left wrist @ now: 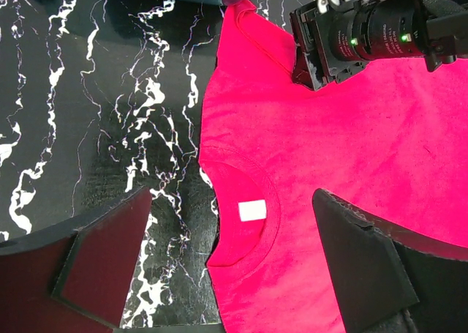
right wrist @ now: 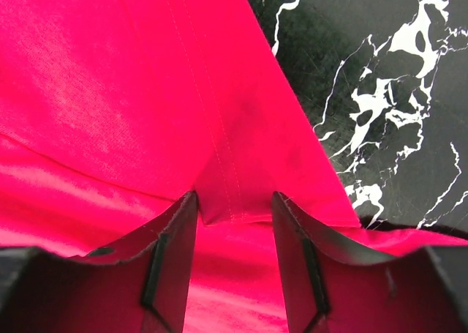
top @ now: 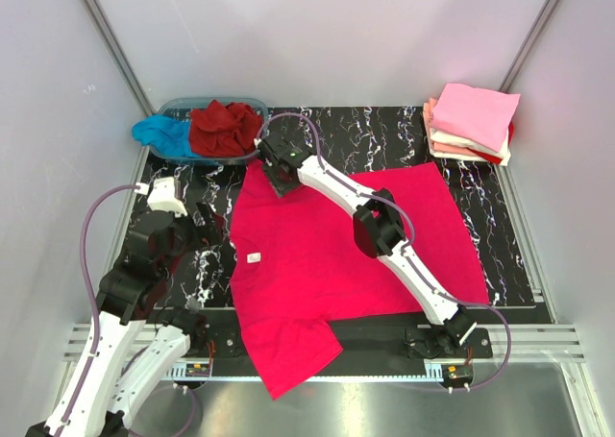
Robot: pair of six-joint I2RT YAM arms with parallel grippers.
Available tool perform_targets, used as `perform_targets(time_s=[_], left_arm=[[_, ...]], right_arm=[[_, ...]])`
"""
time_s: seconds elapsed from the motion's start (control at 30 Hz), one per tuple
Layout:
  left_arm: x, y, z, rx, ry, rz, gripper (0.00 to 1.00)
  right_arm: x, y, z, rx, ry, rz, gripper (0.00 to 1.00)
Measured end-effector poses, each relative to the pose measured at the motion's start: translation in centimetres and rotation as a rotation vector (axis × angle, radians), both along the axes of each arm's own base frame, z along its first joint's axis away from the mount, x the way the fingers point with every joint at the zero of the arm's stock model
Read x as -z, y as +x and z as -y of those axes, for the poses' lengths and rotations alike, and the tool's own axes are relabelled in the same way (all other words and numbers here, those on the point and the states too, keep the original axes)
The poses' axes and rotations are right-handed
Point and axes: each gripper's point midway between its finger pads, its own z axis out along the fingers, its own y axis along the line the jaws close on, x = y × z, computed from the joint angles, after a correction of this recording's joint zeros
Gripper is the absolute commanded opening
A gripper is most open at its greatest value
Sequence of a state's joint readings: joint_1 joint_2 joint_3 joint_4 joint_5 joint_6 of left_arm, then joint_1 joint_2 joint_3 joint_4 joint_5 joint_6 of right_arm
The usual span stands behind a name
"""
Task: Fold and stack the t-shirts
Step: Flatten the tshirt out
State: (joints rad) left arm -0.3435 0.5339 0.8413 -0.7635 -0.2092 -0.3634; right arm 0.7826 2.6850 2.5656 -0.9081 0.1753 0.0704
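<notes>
black marbled table (top: 480,168) under a bright pinkish-red cotton t-shirt (top: 317,264). right gripper (right wrist: 234,201) straddles its far sleeve (right wrist: 219,113), pinching or not i cannot tell; left gripper (left wrist: 232,201), spread wide, hangs over the collar (left wrist: 275,201).

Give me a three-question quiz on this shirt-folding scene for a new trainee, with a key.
1. True or false: the pile of folded shirts sits at the far left corner of the table.
2. Which one lies heaped in the tub? A a white shirt, B the dark red shirt, C a yellow shirt.
3. Fill in: cloth of the bright red shirt runs between the fingers of the ___ gripper.

Key
1. False: it sits at the far right.
2. B.
3. Right: the right gripper has the cloth between its fingers. The left gripper is open and holds nothing.
</notes>
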Motion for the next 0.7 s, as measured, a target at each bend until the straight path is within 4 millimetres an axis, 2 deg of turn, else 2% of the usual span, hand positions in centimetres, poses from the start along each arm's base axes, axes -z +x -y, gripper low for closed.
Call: perform_targets(time_s=[0.07, 0.3, 0.43, 0.7], left_arm=[[0.0, 0.0, 0.0, 0.0, 0.0, 0.001, 0.99], [0.0, 0.1, 0.0, -0.002, -0.002, 0.002, 0.99], [0.0, 0.1, 0.0, -0.001, -0.002, 0.002, 0.99], [0.0, 0.0, 0.0, -0.001, -0.002, 0.002, 0.99]], right_arm=[[0.1, 0.1, 0.0, -0.002, -0.001, 0.003, 0.49], [0.3, 0.5, -0.1, -0.004, -0.008, 0.024, 0.16], [0.2, 0.8, 0.0, -0.001, -0.018, 0.039, 0.13], [-0.3, 1.8, 0.3, 0.01, -0.039, 0.091, 0.13]])
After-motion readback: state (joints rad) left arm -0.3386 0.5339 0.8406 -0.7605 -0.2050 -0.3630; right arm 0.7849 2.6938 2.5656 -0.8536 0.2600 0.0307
